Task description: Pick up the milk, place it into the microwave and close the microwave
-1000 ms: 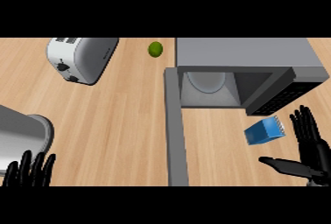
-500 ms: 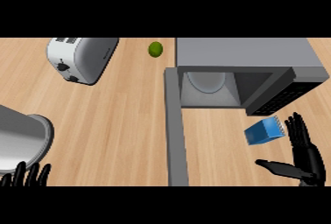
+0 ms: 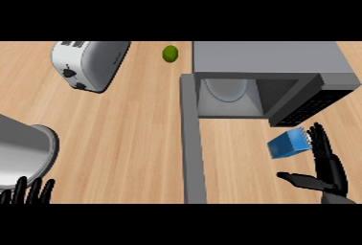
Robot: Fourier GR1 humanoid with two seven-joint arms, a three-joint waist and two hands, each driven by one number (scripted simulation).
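Observation:
The milk (image 3: 288, 145) is a small blue carton with a pale top, standing on the wooden counter just in front of the microwave (image 3: 268, 62). The microwave stands at the back right with its door (image 3: 190, 143) swung wide open toward me, showing a glass turntable inside. My right hand (image 3: 329, 167) is open at the lower right, fingers straight up beside the carton's right edge and thumb stretched left below it. My left hand (image 3: 28, 191) shows only as fingertips at the lower left edge, far from the milk.
A silver toaster (image 3: 88, 62) lies at the back left. A green lime (image 3: 170, 53) sits near the microwave's left corner. A large grey metal pot (image 3: 21, 148) fills the left edge, just above my left hand.
My right hand has slid left and down toward the milk carton. The left hand has sunk lower, so only fingertips remain in view. The carton has not moved.

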